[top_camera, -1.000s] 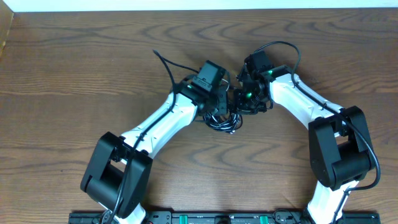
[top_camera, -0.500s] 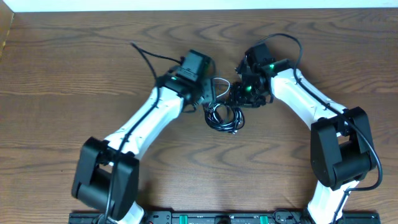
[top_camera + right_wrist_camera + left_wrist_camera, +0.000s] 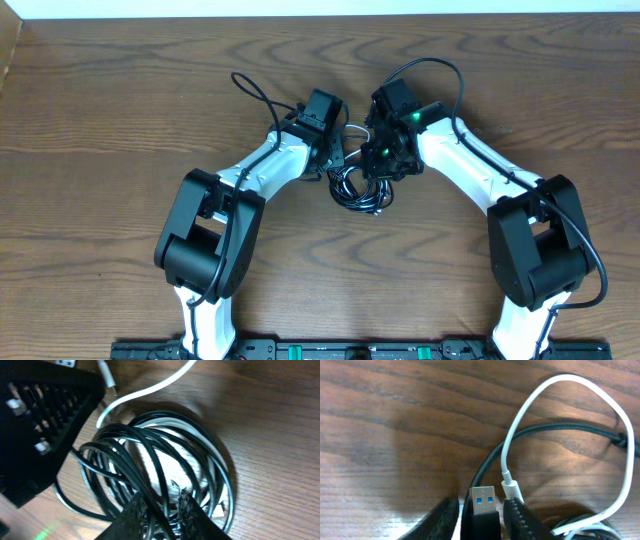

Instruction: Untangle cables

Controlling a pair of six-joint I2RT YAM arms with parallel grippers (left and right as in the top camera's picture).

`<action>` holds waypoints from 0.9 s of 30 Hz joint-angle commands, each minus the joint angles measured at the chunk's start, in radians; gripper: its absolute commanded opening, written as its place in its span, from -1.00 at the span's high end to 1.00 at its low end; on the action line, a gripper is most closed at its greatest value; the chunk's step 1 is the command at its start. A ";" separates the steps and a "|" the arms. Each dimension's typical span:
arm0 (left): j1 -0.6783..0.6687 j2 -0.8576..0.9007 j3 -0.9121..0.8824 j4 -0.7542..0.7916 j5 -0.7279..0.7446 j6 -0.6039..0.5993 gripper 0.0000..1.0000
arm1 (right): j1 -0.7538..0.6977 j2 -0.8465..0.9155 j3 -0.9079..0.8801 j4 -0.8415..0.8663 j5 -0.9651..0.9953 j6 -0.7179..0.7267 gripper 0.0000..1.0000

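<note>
A tangle of thin black cables (image 3: 360, 190) with a white cable (image 3: 352, 130) lies coiled at the table's middle. My left gripper (image 3: 336, 160) is at the tangle's upper left. In the left wrist view its jaws (image 3: 481, 515) are closing around a black USB plug (image 3: 482, 507) with a blue tongue; the white cable (image 3: 570, 380) loops beyond it over a black cable (image 3: 560, 427). My right gripper (image 3: 385, 165) is at the tangle's upper right. Its jaws (image 3: 160, 512) pinch black strands of the coil (image 3: 150, 460); the white cable's plug (image 3: 106, 377) lies beyond.
The wooden table (image 3: 120, 120) extends all round. The left arm's thick black cable (image 3: 255, 90) arcs up to the left and the right arm's cable (image 3: 440, 70) loops above its wrist. The two grippers are close together over the tangle.
The left gripper first pulled out to the upper left, then came back right beside the tangle. The right gripper shifted slightly left. The coil stayed in about the same place.
</note>
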 commanded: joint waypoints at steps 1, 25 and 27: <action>0.000 -0.028 0.001 -0.004 0.004 0.018 0.85 | -0.005 0.005 -0.008 -0.009 0.027 -0.004 0.63; -0.036 -0.299 -0.019 -0.345 -0.019 0.036 0.85 | -0.080 0.015 -0.067 0.039 0.026 0.038 0.36; -0.036 -0.254 -0.030 -0.366 -0.019 0.019 0.85 | -0.080 0.015 -0.067 0.038 0.026 0.038 0.36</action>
